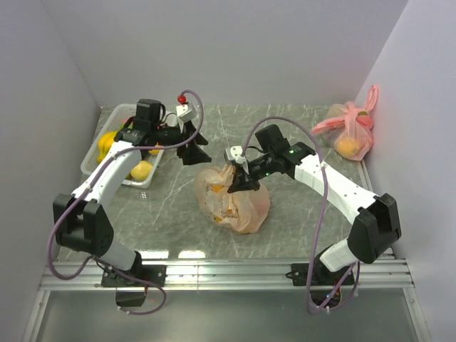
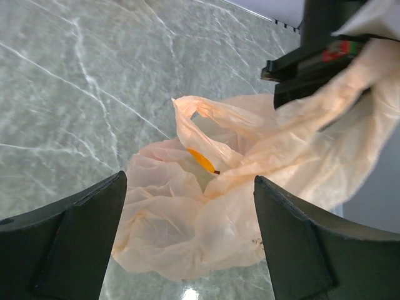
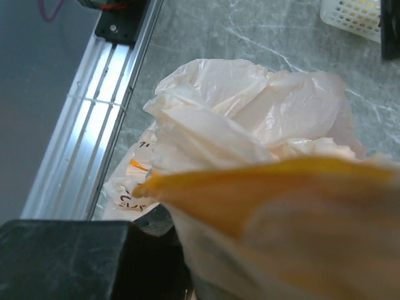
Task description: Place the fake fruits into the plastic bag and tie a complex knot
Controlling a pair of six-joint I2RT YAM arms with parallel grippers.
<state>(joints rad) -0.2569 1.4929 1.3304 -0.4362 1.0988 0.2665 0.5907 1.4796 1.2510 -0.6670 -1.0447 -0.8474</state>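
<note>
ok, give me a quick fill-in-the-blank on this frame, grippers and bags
1. The gripper pinching the plastic bag belongs to the ___ arm.
2. The left gripper has its jaws ___.
3. The tied bag in the far right corner is ___.
Missing: right; open; pink.

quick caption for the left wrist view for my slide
Open left gripper hovers over the peach plastic bag on the marble table while the right gripper holds its handle taut
</note>
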